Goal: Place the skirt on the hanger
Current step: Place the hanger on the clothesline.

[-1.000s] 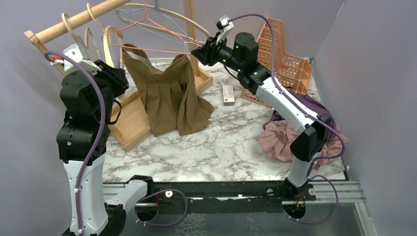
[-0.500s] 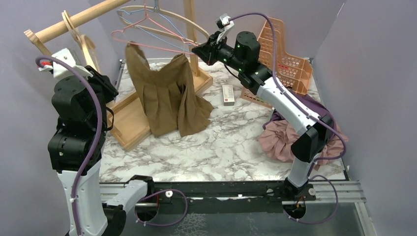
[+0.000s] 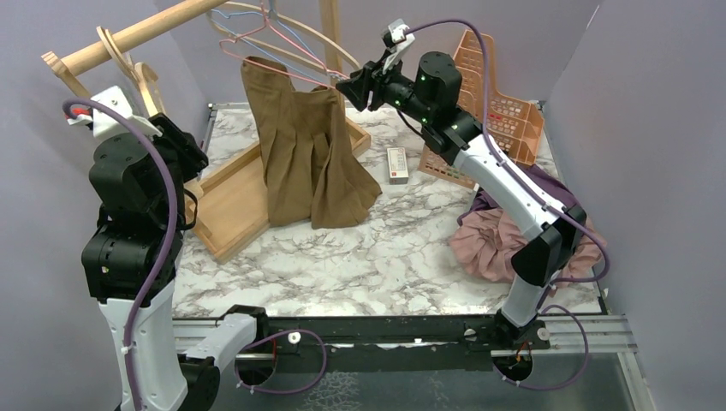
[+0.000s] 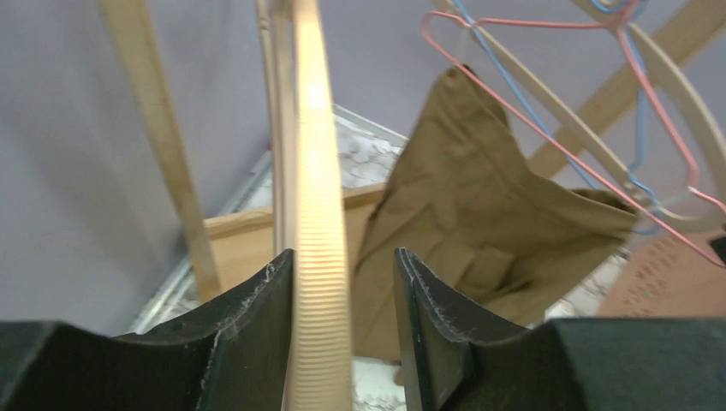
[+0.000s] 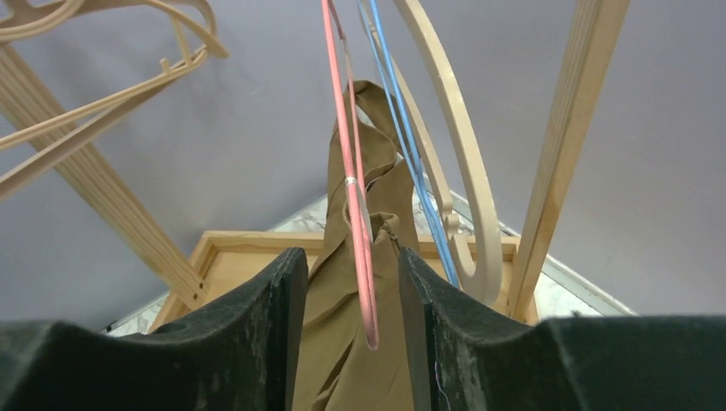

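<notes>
A: What is the right claw doing?
B: The right claw (image 5: 351, 257) is open, its fingers apart. The end of the pink wire hanger (image 5: 346, 154) runs loose through the gap, with a bunched fold of the skirt (image 5: 360, 360) just behind it. Nothing looks pinched.
A: And the left?
B: The left claw (image 4: 342, 257) is open too, one finger on each side of a ribbed wooden hanger (image 4: 318, 214). The bar lies against one finger, with a gap to the other.
A: Where is the skirt?
B: It is brown and hangs from the pink hanger near the table's (image 3: 385, 248) back edge, left of the middle. Its waist is spread along the wire, and its hem reaches the table just beside the wooden tray (image 3: 231, 205).
</notes>
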You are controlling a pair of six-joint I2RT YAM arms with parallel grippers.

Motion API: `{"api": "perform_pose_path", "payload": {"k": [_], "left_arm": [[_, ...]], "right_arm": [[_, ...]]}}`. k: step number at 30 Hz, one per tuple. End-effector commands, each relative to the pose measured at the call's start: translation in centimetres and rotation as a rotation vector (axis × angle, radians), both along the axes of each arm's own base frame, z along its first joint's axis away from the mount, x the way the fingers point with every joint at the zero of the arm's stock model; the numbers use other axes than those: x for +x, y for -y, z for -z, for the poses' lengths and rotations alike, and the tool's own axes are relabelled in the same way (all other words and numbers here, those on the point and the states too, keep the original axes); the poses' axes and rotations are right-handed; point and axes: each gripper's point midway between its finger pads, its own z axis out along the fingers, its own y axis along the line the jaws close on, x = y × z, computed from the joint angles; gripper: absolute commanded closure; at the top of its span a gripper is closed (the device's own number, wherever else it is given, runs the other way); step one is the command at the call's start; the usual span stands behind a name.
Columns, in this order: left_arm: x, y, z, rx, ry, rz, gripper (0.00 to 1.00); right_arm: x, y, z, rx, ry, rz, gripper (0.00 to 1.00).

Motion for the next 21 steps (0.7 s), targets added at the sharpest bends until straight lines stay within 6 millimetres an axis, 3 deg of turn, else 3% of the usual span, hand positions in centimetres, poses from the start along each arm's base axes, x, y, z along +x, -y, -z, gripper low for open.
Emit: {"api": "perform_pose_path", "payload": {"k": [1, 8, 13, 17, 21], "left_arm": [[0.2, 2.8, -2.2, -0.041, 0.085, 0.161, 0.51], [-0.7, 7.6, -5.8, -0.023, 0.242, 0.454, 0.42], [-2.0, 11.9, -6.7, 0.017, 0.318, 0.713, 0.40], [-2.5, 15.6, -6.0, 0.002, 0.329, 0.947, 0.40], [-3.3, 19.2, -3.9, -0.040, 0.345, 1.200, 0.43]], "right_arm": [[-2.5, 0.6, -3.1, 0.032, 0.065, -0.070, 0.49], [-6.0, 2.9, -5.7, 0.095, 0.078, -0.087, 0.38], [-8.2, 6.0, -6.3, 0.159, 0.076, -0.020, 0.37], [-9.5, 8.7, -4.7, 0.185, 0.025, 0.064, 0.37], [-10.2, 11.5, -0.9, 0.169, -0.070, 0.176, 0.37]]}}
